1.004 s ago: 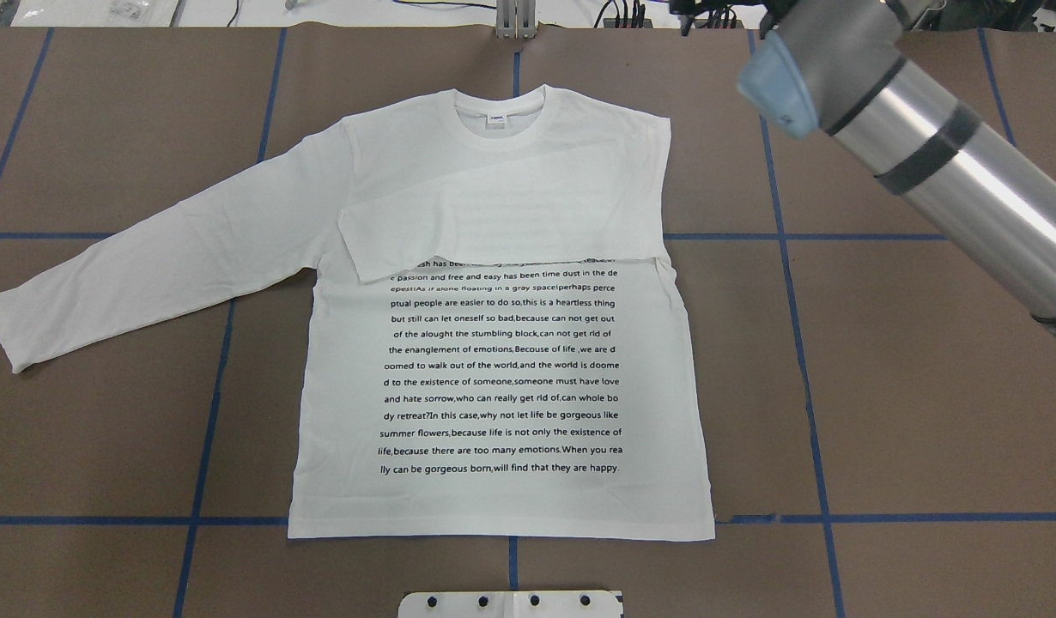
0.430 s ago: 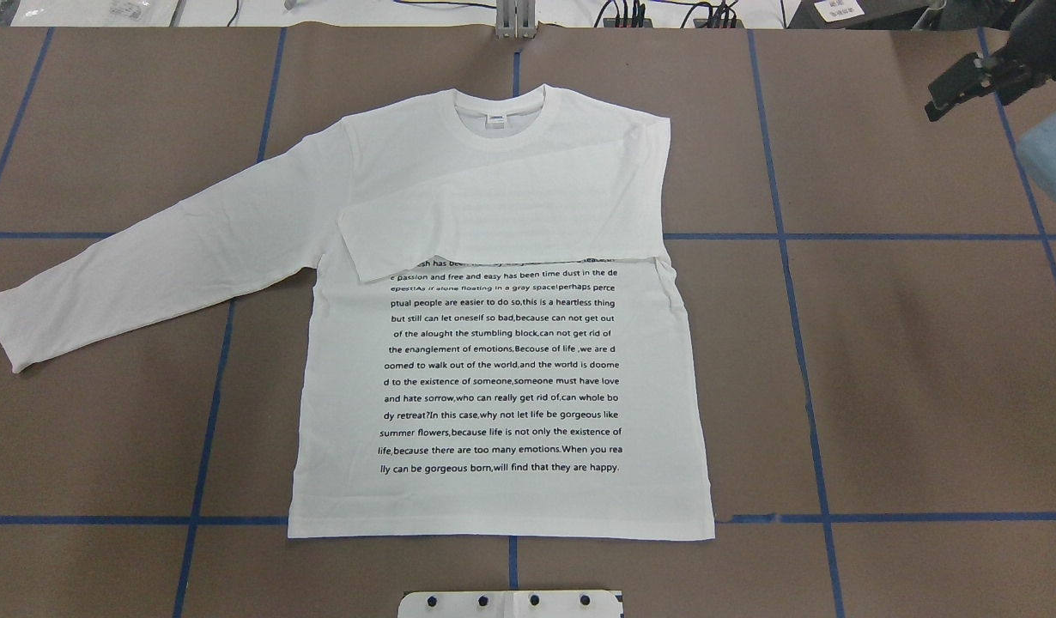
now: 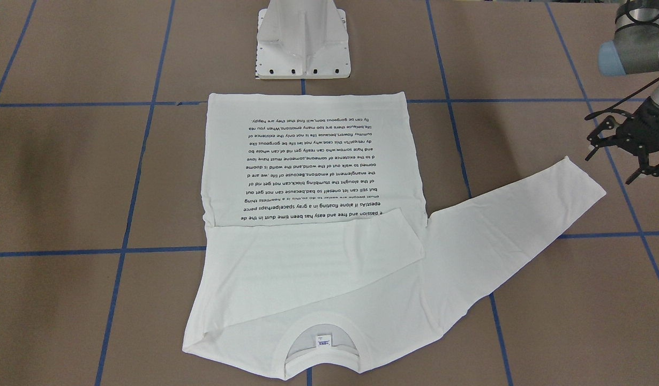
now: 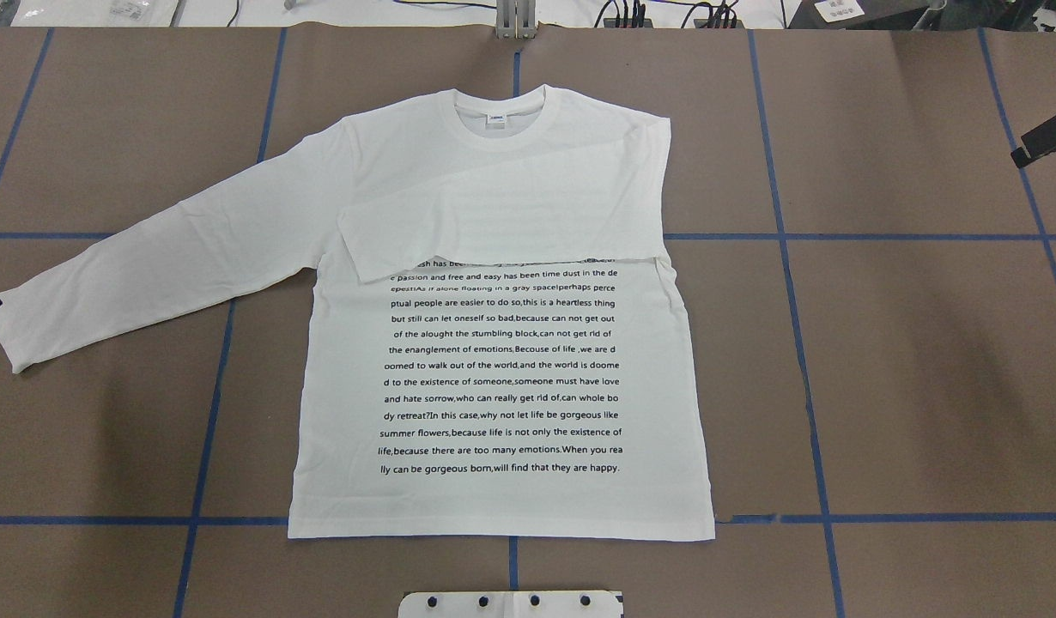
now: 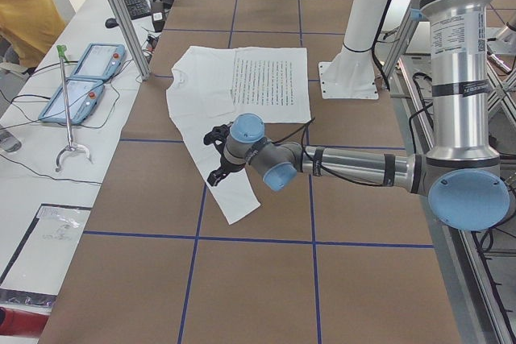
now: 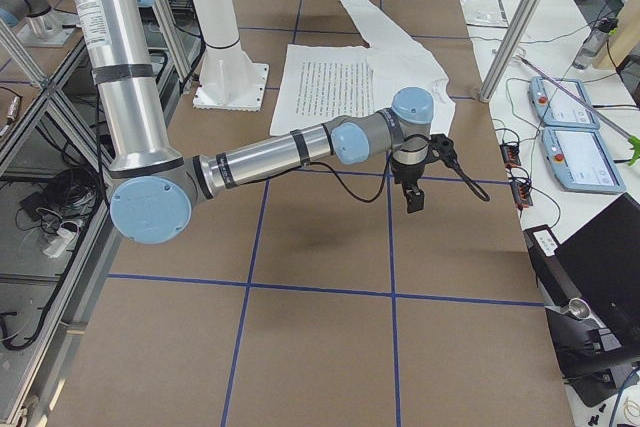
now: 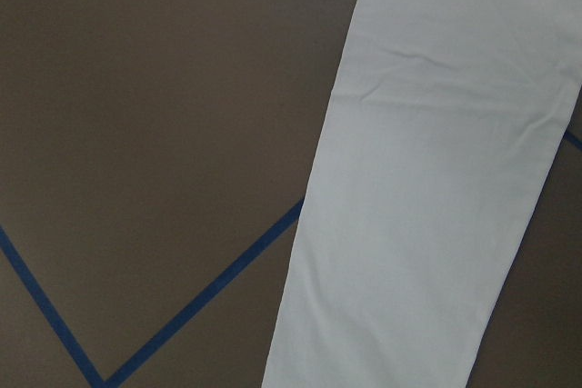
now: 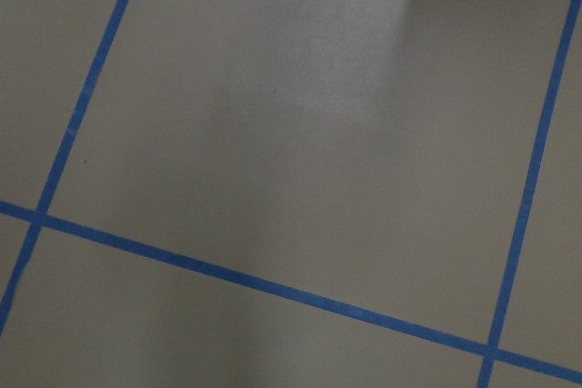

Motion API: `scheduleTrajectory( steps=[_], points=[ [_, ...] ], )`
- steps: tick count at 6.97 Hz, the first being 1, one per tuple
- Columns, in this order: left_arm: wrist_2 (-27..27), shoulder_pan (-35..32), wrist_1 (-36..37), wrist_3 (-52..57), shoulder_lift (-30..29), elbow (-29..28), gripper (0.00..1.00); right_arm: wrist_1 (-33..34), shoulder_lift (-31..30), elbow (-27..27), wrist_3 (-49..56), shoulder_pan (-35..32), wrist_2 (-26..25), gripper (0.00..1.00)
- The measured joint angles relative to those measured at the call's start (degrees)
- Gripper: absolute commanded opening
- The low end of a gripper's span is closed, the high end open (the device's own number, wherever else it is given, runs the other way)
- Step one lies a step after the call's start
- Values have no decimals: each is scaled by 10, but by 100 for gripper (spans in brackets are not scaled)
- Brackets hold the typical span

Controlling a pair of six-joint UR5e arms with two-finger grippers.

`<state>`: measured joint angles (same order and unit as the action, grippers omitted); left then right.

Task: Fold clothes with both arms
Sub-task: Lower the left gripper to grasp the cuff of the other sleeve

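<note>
White long-sleeved T-shirt point(image 4: 502, 378) flat on the brown surface point(image 4: 906, 343), middle of the overhead frame, words side up. One sleeve point(image 4: 494, 223) folded across the chest, other sleeve point(image 4: 150, 266) stretched toward the left edge. Left gripper point(image 3: 624, 155) near that sleeve's end, fingers spread, holding nothing. Right gripper point(image 4: 1043, 142) at the right edge: fingers open.

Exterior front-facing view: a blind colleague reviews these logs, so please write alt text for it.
A white long-sleeved T-shirt lies flat, printed side up, on a brown table gridded with blue tape, one sleeve folded across its chest, the other stretched out sideways. The left gripper is open near that sleeve's cuff.
</note>
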<state>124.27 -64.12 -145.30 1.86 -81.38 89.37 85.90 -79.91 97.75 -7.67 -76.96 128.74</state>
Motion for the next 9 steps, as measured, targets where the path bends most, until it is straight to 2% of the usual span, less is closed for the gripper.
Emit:
scheduleTrajectory(
  steps=[4,5,6,7,8,9],
  points=[
    [-3,76,-59,-2,38,-28,100,-4,-12,5,4,-4,1,100],
    [-3,82,-65,-2,42,-33,97,-5,-15,6,3,-4,1,100],
    [-3,86,-71,-2,43,-35,81,-7,-19,9,4,-4,0,100],
    [-3,89,-78,-2,43,-38,70,-8,-23,12,4,-5,0,100],
    [-3,91,-82,-3,43,-40,65,-9,-26,14,4,-5,1,100],
    [-3,93,-84,-3,42,-42,65,-9,-28,14,4,-5,1,100]
  ],
)
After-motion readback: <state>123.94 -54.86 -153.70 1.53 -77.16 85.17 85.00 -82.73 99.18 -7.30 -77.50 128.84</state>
